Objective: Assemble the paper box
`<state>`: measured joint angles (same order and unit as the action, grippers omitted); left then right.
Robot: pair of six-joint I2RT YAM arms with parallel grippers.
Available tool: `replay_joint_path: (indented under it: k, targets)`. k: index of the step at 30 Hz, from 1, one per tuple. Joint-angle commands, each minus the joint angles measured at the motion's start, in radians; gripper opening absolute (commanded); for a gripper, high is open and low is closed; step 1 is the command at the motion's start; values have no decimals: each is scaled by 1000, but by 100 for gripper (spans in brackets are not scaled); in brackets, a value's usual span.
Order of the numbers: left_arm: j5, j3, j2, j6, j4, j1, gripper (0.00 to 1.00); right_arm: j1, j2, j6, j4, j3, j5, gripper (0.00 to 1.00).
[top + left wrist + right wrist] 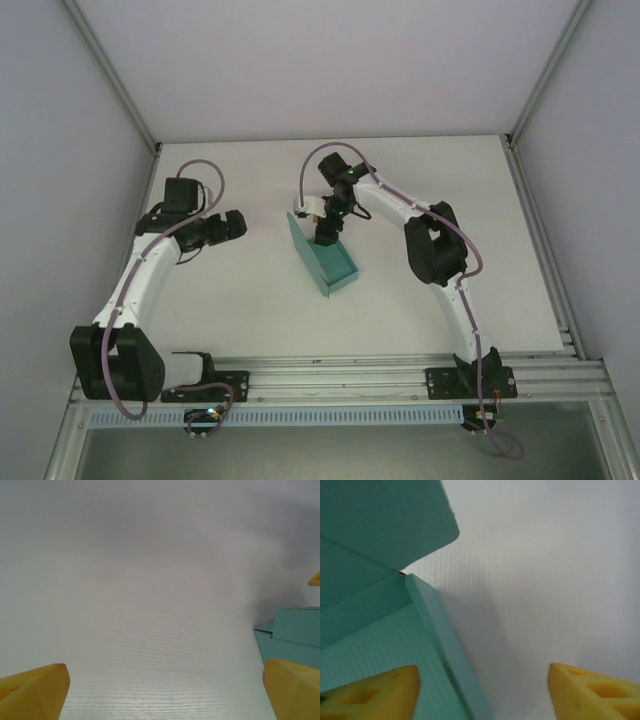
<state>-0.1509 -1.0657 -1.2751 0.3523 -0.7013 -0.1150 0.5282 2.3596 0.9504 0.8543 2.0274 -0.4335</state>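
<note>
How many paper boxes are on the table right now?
1. The teal paper box lies mid-table with its lid flap raised, the right arm's fingers straddling one side wall.

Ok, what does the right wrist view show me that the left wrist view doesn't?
Right wrist view: the inside of the teal-green card paper box, with its side wall running between the fingers of the open right gripper, and a raised round-cornered flap. Left wrist view: the box's outer corner at the frame's right edge, ahead of the open left gripper, which has nothing between its fingers. Both: the box, the white table and yellow fingers spread apart.
</note>
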Motion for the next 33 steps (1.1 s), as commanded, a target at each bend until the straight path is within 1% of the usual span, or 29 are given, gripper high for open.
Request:
replay_joint_path:
  k: [1, 3, 5, 8, 10, 12, 13, 15, 16, 18, 19, 20, 21, 24, 25, 27, 28, 29, 33]
  targets:
    - [-38, 15, 24, 25, 24, 9, 100, 9, 66, 23, 115, 75, 54, 55]
    - [-38, 13, 20, 25, 23, 8, 100, 9, 70, -15, 104, 70, 73, 37]
    - [-37, 13, 16, 30, 26, 7, 100, 9, 35, -63, 41, 7, 93, 19]
    - [-36, 15, 11, 36, 41, 7, 100, 8, -80, -168, -132, -166, 116, 9]
    - [-32, 12, 7, 43, 51, 7, 100, 7, -176, -306, -298, -313, 179, 4]
    - [-22, 8, 0, 51, 53, 3, 100, 8, -259, -472, -411, -427, 261, 4]
    - [-5, 4, -3, 57, 48, -1, 100, 11, -302, -580, -451, -485, 317, 4]
    - [32, 3, -6, 68, 46, -11, 100, 21, -371, -820, -506, -580, 476, 4]
    - [47, 4, -8, 78, 48, -15, 100, 27, -399, -977, -493, -619, 583, 5]
    - [51, 7, -11, 90, 61, -20, 100, 33, -431, -1200, -428, -676, 693, 5]
    - [45, 11, -14, 94, 73, -21, 100, 35, -438, -1331, -382, -701, 736, 4]
    - [35, 11, -19, 94, 82, -22, 100, 37, -440, -1407, -357, -722, 746, 4]
    - [26, 12, -25, 94, 90, -27, 100, 43, -439, -1501, -334, -741, 787, 4]
    - [16, -2, -55, 83, 105, -51, 100, 70, -434, -1637, -331, -774, 771, 6]
    - [14, -7, -67, 78, 110, -64, 100, 85, -436, -1648, -336, -782, 762, 8]
    - [9, -22, -91, 66, 114, -89, 100, 102, -434, -1681, -331, -781, 778, 14]
    - [13, -30, -103, 64, 115, -103, 100, 104, -435, -1685, -331, -779, 777, 21]
    - [10, -38, -116, 58, 115, -113, 100, 104, -437, -1687, -331, -778, 780, 24]
    - [-13, -69, -145, 22, 125, -151, 100, 104, -467, -1661, -303, -759, 800, 33]
